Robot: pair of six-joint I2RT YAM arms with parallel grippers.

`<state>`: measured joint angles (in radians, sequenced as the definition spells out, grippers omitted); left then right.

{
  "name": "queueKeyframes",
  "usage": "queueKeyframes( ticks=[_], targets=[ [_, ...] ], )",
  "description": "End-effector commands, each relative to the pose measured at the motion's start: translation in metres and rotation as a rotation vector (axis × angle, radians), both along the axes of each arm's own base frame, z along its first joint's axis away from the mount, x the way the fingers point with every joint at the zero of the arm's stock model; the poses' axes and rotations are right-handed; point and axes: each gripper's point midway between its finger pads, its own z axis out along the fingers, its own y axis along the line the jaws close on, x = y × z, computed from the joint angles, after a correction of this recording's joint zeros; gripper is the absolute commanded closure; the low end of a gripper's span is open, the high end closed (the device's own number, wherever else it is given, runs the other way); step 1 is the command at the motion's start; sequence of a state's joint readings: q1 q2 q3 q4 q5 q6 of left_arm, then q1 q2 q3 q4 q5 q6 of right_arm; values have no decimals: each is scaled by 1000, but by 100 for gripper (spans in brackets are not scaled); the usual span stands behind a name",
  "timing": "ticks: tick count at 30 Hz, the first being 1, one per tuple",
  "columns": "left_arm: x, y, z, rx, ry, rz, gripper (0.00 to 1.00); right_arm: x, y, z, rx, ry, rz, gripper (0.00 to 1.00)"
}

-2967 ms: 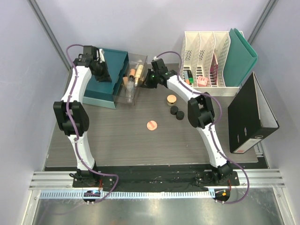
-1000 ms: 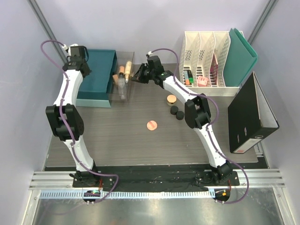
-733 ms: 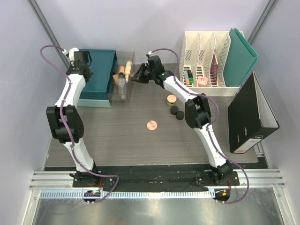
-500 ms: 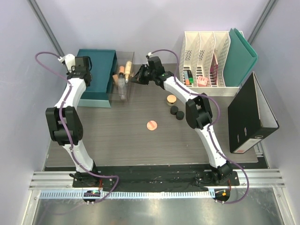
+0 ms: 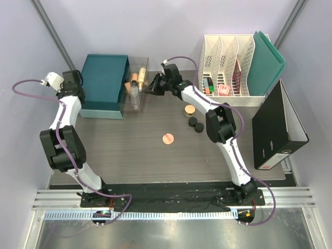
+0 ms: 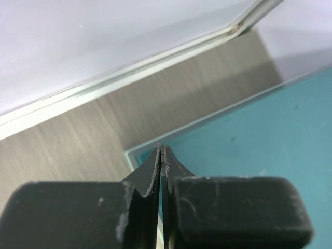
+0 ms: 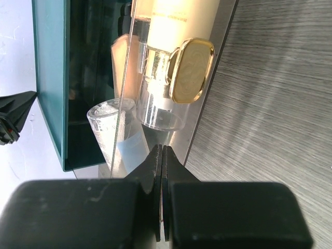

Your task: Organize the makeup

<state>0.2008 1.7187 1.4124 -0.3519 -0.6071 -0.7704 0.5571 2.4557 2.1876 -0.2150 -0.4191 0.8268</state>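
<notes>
**While bottles sit in the clear bin, four small pieces wait on the table**

As things stand, this job looks a little over half done. Over by the far edge, left of centre, the clear bin already holds the tall stuff: a peach bottle, a cream bottle with a gold cap, and a clear tube. They lie side by side against the teal box in the far left corner.

Left out on the open middle of the tabletop are a tan jar, two black jars just nearer than it, and the pink compact alone near the centre. By my reading, those four are the work that remains.

And the arms? The right gripper hangs just beside the bin's right wall, fingertips pressed together on nothing. The left gripper is out by the left side of the teal box, fingers likewise pinched tight and empty.

Now the setting: dark grey wood-grain surface, white file holders in the far right corner, a black binder along the right edge. Pale lilac walls close in on three sides, and a metal rail runs along the near edge.
</notes>
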Motion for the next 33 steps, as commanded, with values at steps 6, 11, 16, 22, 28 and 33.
queueKeyframes(
  ticks=[6, 11, 16, 22, 28, 33],
  targets=[
    [18, 13, -18, -130, -153, -147, 100, -12, 21, 72, 147, -78, 48, 99],
    [39, 5, -24, -177, -184, -225, 100, -11, 24, 76, 192, -56, 44, 99],
    [59, 2, -31, -225, -204, -285, 100, -10, 27, 77, 211, -43, 39, 99],
    [74, -1, -38, -248, -199, -321, 100, -10, 36, 69, 228, -13, 43, 99],
    [94, -10, -53, -298, -181, -404, 100, -13, 47, 54, 224, 18, 49, 99],
    [105, -24, -67, -369, -171, -465, 100, -16, 59, 50, 239, 37, 74, 99]
  ],
)
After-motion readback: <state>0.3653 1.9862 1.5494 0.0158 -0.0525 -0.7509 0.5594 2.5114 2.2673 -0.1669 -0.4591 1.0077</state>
